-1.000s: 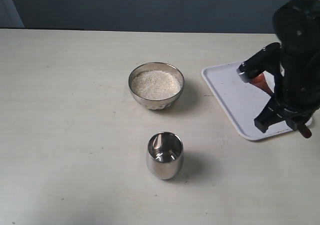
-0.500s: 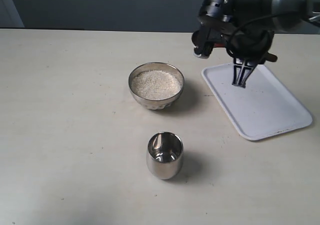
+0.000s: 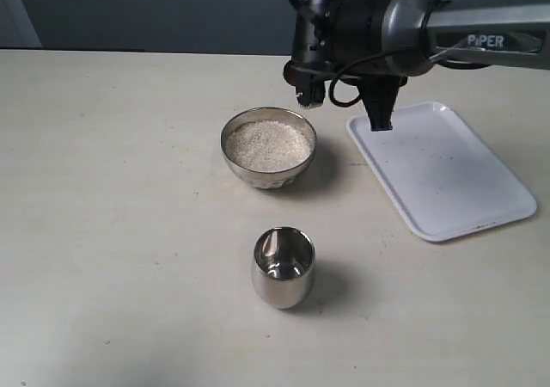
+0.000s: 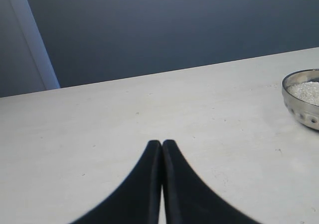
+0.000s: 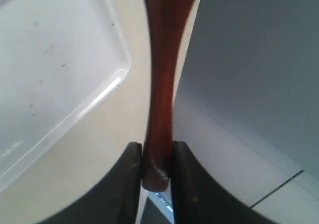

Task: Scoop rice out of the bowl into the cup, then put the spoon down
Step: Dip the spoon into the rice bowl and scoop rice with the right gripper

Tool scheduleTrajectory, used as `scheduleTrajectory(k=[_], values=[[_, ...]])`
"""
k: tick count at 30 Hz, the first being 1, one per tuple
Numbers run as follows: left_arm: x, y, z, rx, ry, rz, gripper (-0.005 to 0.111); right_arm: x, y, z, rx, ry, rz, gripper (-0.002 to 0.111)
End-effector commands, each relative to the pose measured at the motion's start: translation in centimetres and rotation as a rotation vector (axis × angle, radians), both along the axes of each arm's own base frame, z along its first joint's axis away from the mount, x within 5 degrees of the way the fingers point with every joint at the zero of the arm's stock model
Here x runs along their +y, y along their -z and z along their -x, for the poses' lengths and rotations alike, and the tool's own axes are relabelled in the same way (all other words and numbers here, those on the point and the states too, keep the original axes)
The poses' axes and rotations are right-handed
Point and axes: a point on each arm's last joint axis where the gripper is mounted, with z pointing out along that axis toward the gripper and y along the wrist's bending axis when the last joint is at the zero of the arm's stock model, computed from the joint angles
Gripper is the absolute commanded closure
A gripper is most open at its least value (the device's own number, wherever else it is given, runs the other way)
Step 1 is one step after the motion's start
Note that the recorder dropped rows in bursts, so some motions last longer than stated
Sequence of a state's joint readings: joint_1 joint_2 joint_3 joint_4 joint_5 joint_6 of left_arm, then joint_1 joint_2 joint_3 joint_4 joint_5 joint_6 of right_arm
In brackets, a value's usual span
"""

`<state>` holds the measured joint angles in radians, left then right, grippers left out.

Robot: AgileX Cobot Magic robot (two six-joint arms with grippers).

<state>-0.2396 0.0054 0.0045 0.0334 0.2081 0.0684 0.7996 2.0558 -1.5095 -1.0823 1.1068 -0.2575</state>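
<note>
Right arm (image 3: pixel 387 26) has swung across toward the bowl (image 3: pixel 266 179) since a second ago. Bowl, cup (image 3: pixel 284 271) and tray have not shifted on the surface (image 3: pixel 129 232).

Right gripper (image 5: pixel 157 154): clamped on the narrow end of the spoon (image 5: pixel 162 74), one jaw on each side of the handle. The spoon's long axis runs straight out from the jaws, in line with the fingers. It widens toward the head, which is cut off at the frame edge. In the exterior view the arm hides the spoon.

Left gripper (image 4: pixel 162 149): jaws pressed together on nothing, well above bare surface, with the bowl only at the margin of its view.

Rice (image 3: pixel 268 144) fills the bowl nearly to the rim. The cup stands upright and looks empty, nearer the camera than the bowl and well apart from it.

Key relation: in the exterior view the bowl lies just left of the right gripper and slightly nearer the camera. The right arm is the closer one.

Judgement: scooping not yet begun. The spoon head must next be brought down and left into the rice.
</note>
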Motion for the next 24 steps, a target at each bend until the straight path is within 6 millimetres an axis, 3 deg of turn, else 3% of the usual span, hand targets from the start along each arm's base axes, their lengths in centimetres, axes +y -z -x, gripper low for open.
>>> scheduleTrajectory(k=[1,6,17,24], values=[[0.0,-0.2,0.0,-0.013,0.002,0.011,0.106,1.6,1.2,-0.4,-0.04,-0.11,0.068,0.109],[0.0,-0.2,0.0,-0.013,0.002,0.011,0.106,2.5,2.6,-0.3,-0.026,-0.155,0.084,0.109],[0.0,-0.2,0.0,-0.013,0.002,0.011,0.106,2.6,3.0,-0.3,-0.019,-0.158,0.086,0.109],[0.0,-0.2,0.1,-0.011,0.002,0.01,0.106,2.9,4.2,-0.3,0.003,-0.171,0.096,0.109]])
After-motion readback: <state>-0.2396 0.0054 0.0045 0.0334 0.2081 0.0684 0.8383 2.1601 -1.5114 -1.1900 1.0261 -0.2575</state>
